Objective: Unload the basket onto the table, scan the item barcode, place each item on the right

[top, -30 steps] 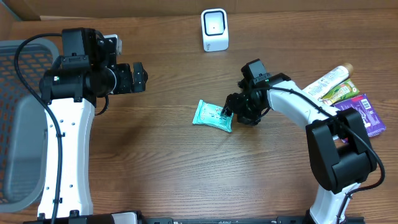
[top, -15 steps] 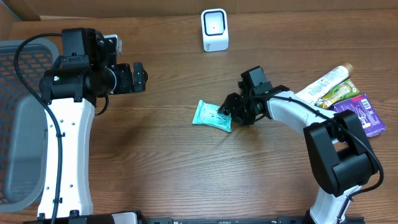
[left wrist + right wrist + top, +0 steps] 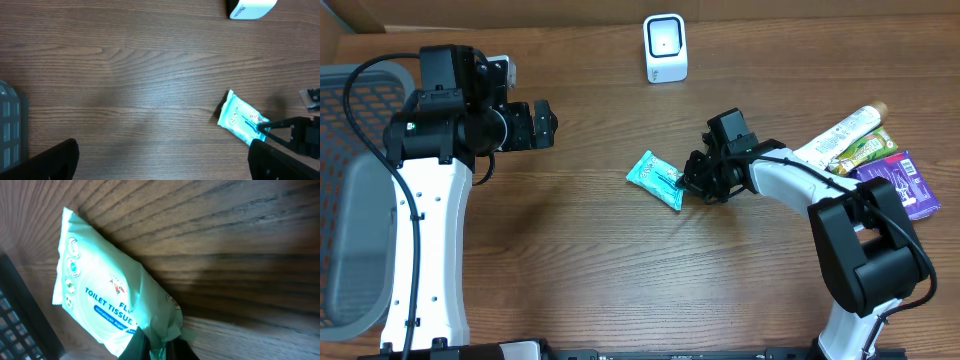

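Overhead, both wrists: shared tissue pack (image 3: 655, 178)

Teal packet (image 3: 110, 305), my right wrist view: dark blue capitals "TOILET TISSUE", running slantwise. Next to them, larger letters start "FL", the rest lost in a fold. Blue strip beneath, small print, begins "Himalayan". White scanner (image 3: 250, 8), far right: dark wording, too blurred. Purple pack (image 3: 910, 185): print too small.

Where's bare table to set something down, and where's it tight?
Bare wood: the wide stretch between the left arm and the tissue pack; the strip between the pack and the near edge; the band between pack and scanner. Crowded: right edge, where tube and purple packet bunch beside the right arm.
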